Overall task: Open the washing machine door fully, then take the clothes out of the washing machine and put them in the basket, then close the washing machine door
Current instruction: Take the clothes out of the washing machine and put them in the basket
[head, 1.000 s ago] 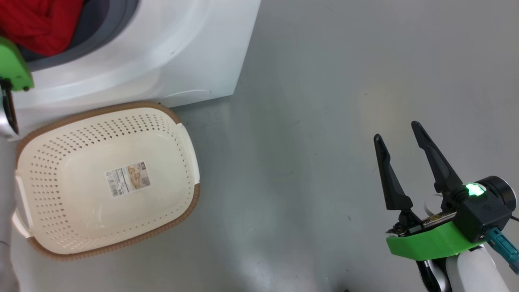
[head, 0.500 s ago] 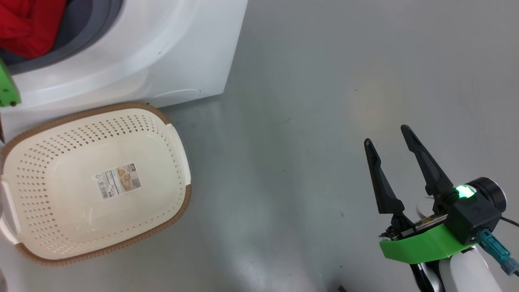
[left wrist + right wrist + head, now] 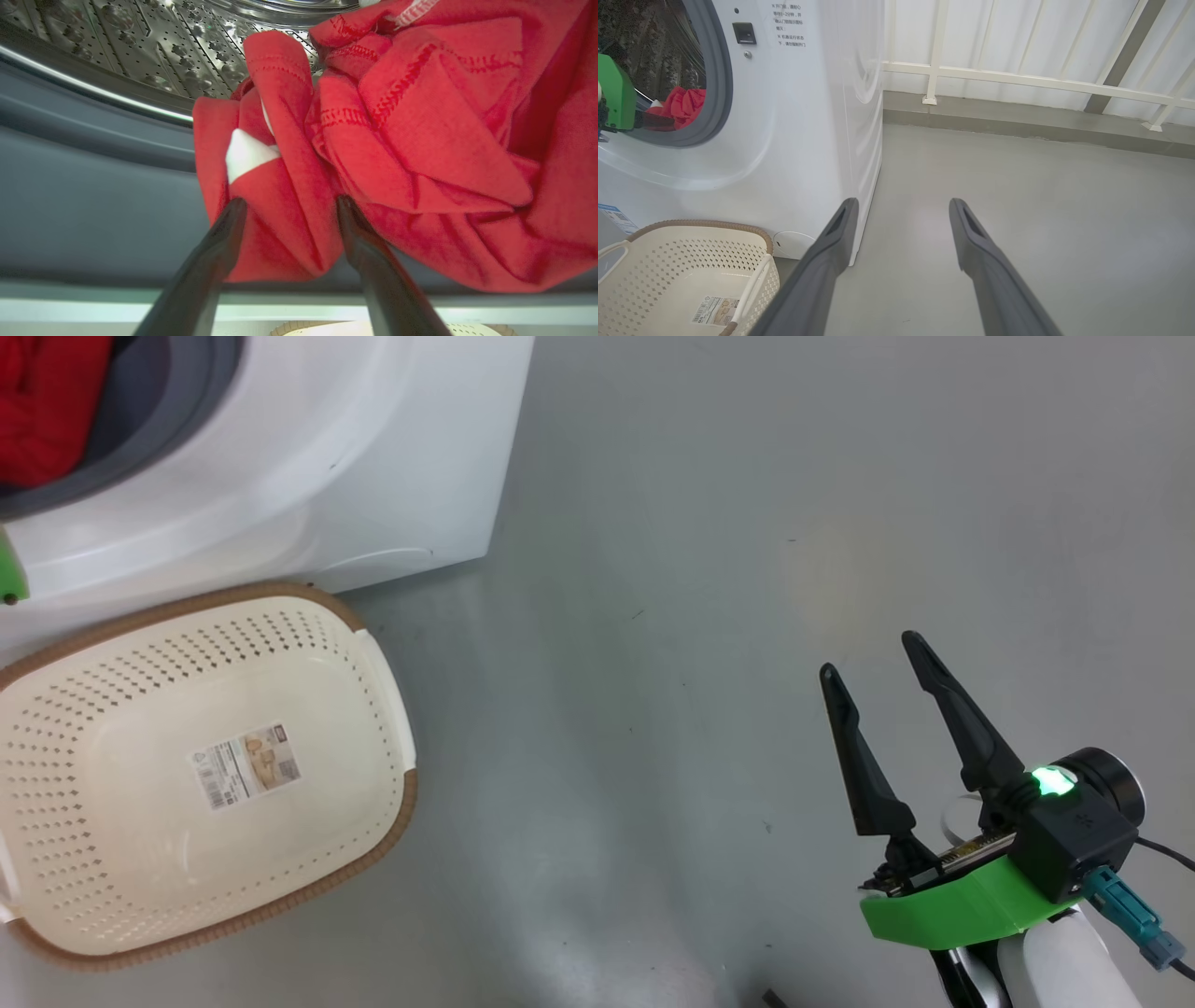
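Observation:
The clothes (image 3: 420,140) are a bright red bundle with white trim, lying at the mouth of the steel drum (image 3: 140,42) of the white washing machine (image 3: 308,457). My left gripper (image 3: 289,205) is open, its two dark fingers straddling a hanging fold of the red fabric. From the right wrist, the clothes (image 3: 682,105) show through the round opening. The washing machine door is out of view. The basket (image 3: 408,803) sits empty on the floor in front of the machine, label on its bottom. My right gripper (image 3: 868,653) hangs open over bare floor to the right, holding nothing.
Grey floor (image 3: 653,616) stretches right of the machine and the basket (image 3: 700,225). A white railing and panelled wall (image 3: 1017,79) close off the far side. The grey gasket (image 3: 93,186) rings the opening below the drum.
The head camera has swung, so machine, basket and right gripper sit farther left in its view. Both grippers stay open.

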